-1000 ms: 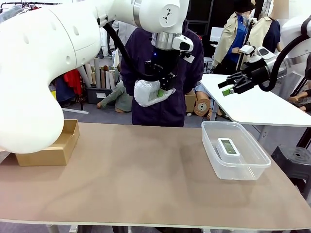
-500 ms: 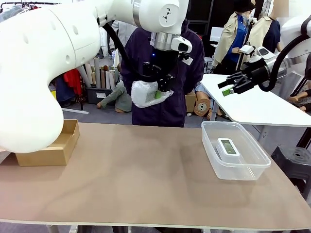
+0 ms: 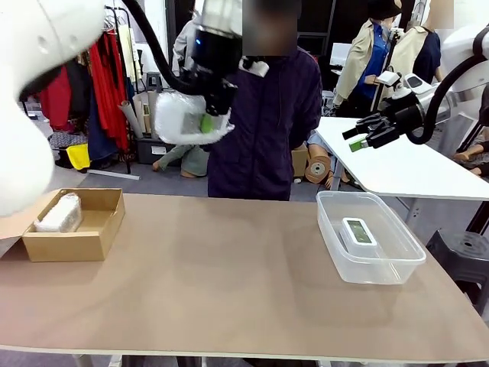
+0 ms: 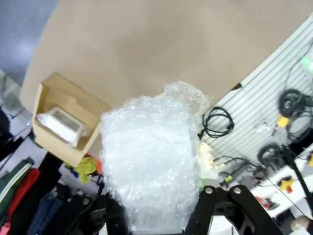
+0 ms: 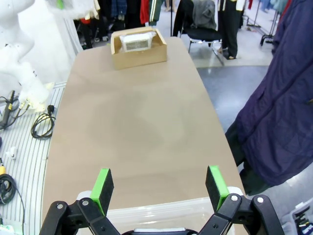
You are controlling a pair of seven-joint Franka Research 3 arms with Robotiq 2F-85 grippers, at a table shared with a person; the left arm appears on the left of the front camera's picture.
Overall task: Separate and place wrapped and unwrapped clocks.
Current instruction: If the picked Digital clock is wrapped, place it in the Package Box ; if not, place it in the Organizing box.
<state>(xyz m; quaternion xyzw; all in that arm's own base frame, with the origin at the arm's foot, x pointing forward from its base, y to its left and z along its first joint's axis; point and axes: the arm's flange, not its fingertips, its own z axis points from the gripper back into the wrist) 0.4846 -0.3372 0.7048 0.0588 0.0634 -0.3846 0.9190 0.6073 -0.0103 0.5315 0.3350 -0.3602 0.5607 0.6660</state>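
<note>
Gripping a wrapped clock (image 3: 183, 118), the left gripper (image 3: 206, 122) hangs high above the table (image 3: 229, 275)

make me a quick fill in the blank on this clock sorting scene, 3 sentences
1. The left gripper holds a clock bundle wrapped in ____ wrap.
2. The bare digital clock lies inside the clear ____ tub.
3. Another wrapped clock lies in the ____ box.

Missing words: bubble; plastic; cardboard
</note>
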